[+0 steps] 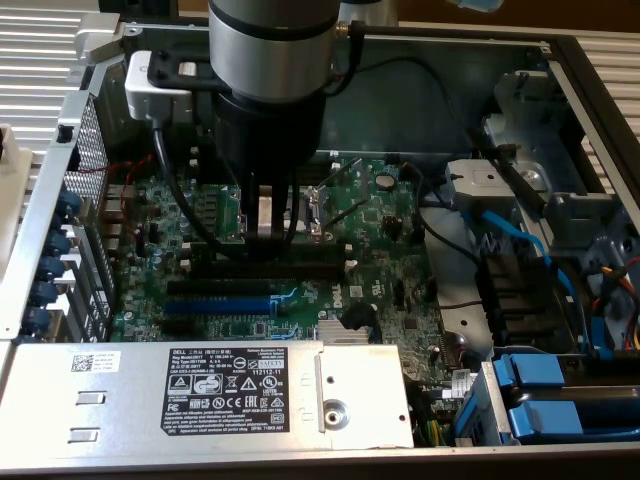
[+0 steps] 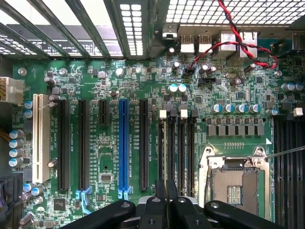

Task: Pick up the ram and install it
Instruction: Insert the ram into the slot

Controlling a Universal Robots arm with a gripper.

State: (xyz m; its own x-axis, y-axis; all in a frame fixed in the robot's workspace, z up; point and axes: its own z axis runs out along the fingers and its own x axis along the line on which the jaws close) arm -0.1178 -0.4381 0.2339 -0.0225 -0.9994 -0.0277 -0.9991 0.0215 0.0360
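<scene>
Open grey metal computer case (image 1: 450,90) holds the green motherboard (image 2: 109,86). Above its black memory slots (image 2: 170,143), the black pincer (image 2: 167,199) is pinched narrow on what looks like the thin ram stick (image 2: 165,187), seen edge-on. It is likely light, stiff and fragile, best held by its flat sides at mid-length.

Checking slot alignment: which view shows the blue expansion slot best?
The wrist view. The blue expansion slot is seen face-on and uncovered from end to end. In the exterior view the same slot is also uncovered, but it is seen obliquely and foreshortened.
</scene>
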